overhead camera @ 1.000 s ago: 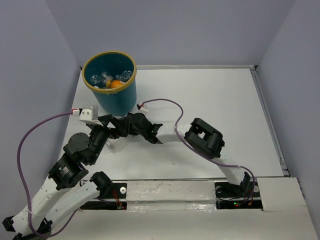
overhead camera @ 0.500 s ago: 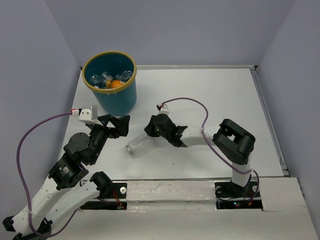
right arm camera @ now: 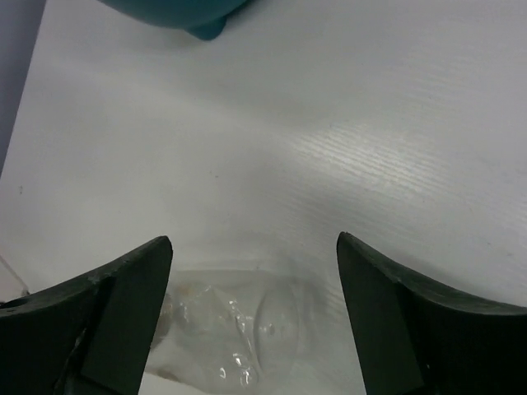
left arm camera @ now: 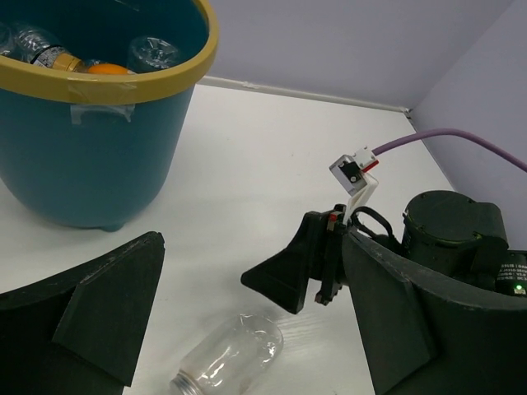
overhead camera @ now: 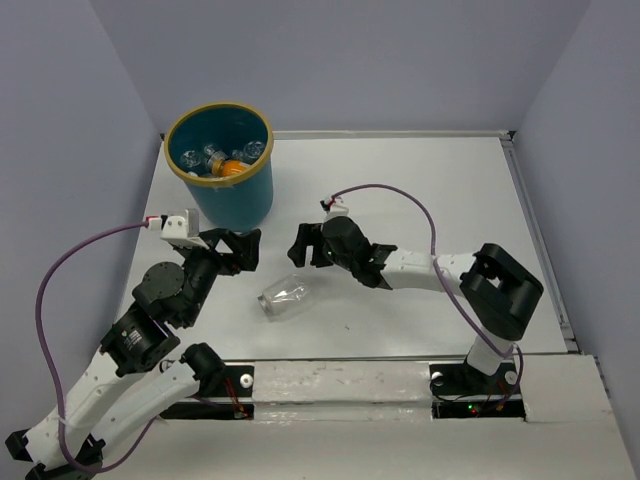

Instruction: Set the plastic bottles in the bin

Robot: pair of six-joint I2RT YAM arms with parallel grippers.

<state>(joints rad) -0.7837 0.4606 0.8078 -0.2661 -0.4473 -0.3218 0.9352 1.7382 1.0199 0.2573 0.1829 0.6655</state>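
- One clear bottle (overhead camera: 283,298) is lying on its side on the table (overhead camera: 420,200), near the bin (overhead camera: 238,205), between both grippers and touching neither.
- Right gripper (overhead camera: 302,248) is hovering close by, fingers spread wide, gripping nothing.
- Left gripper (overhead camera: 243,250) is gaping fully and is empty.
- Bottle is looking light, thin-walled, slick and likely to roll; possibly uncapped, hard to tell.
- Pinching across the mid-body is looking safest.
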